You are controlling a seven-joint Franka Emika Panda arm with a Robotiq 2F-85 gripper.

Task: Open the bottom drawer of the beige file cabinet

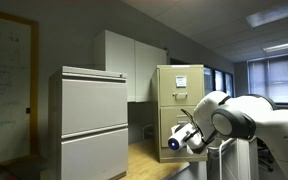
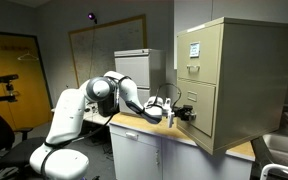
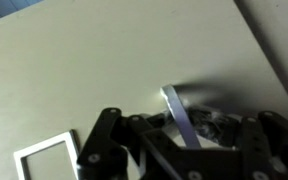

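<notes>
the bottom drawer (image 2: 198, 110) of the beige file cabinet (image 2: 242, 60) sits slightly open, front upright, facing the arm. the end effector (image 2: 177, 113) is clamped together on its handle (image 3: 175, 112).

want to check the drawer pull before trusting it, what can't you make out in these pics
- grip on the handle: wrist view, the gripper is dark and blurred there
- bottom drawer ajar or not: seam too small in an exterior view; in an exterior view the arm covers its front
- writing on the papers: too small in both exterior views
</notes>
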